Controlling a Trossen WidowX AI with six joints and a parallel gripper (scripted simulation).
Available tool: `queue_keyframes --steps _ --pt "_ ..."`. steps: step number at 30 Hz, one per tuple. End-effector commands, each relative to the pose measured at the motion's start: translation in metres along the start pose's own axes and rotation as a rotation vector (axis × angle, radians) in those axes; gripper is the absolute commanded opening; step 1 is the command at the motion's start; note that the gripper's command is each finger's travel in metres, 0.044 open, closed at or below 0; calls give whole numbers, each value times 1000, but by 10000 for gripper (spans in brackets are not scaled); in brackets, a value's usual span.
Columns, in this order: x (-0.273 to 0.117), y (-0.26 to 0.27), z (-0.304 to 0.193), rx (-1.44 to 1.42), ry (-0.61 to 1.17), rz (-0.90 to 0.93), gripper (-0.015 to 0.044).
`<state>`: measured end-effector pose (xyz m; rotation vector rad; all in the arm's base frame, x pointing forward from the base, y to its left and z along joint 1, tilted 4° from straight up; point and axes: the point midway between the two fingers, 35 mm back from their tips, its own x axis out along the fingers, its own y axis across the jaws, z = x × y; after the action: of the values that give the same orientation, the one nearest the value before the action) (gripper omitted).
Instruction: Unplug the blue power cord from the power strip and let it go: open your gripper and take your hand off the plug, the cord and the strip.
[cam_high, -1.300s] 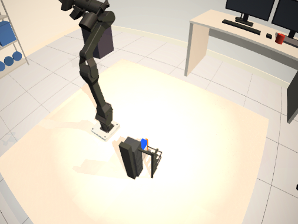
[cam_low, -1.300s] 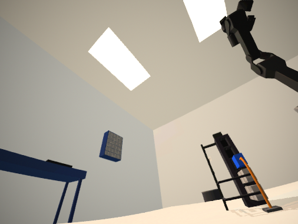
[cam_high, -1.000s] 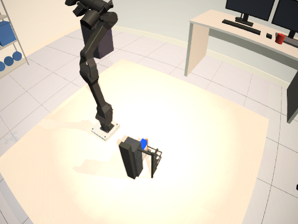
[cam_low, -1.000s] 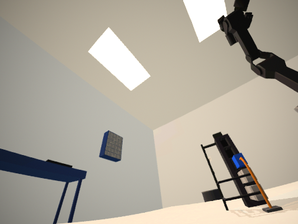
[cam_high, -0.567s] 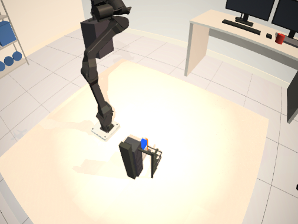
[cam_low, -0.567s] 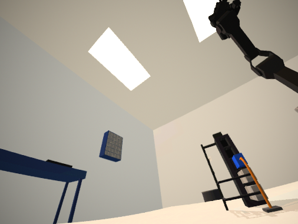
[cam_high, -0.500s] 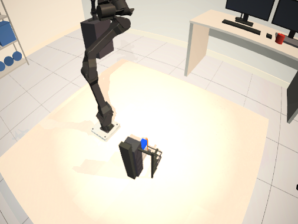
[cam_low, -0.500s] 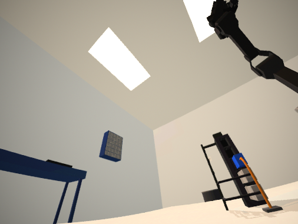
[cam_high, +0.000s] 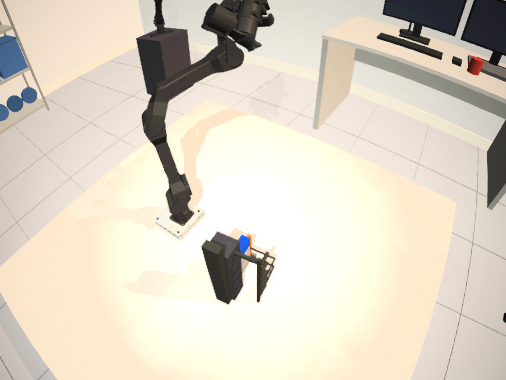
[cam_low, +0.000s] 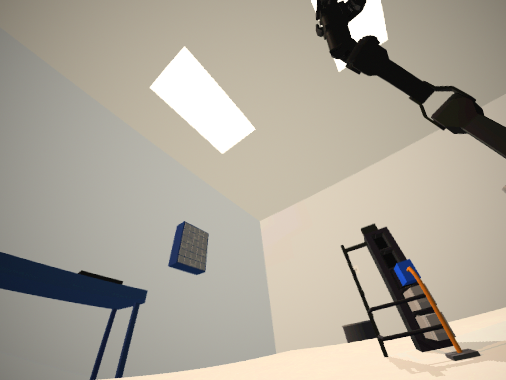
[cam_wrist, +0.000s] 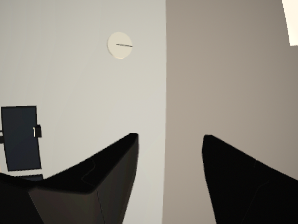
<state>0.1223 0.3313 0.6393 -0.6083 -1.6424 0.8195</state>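
The power strip is a tall dark block standing tilted on the pale mat. The blue plug sits against its socket face, in the upper half. An orange cord runs from the plug down to a small dark block on the mat. My gripper is partly open, with nothing between its fingers in the wrist view. It is high above the strip and well away from plug and cord. Whether the plug's prongs are in the socket is hidden.
A thin black rail frame stands in front of the strip's socket face, close to the plug. The arm's white base plate is behind the strip. A desk with monitors and a red mug stands farther off.
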Motion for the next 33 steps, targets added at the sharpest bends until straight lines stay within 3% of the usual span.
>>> queue_keyframes --steps 1,7,16,22,33 --pt "-16 27 -41 17 141 93 160" --pt "-65 75 -112 71 426 278 160" --pt "-180 130 -187 167 865 525 160" --pt "-246 151 -204 218 1061 654 160" --pt "-428 192 -175 447 1490 1100 160"
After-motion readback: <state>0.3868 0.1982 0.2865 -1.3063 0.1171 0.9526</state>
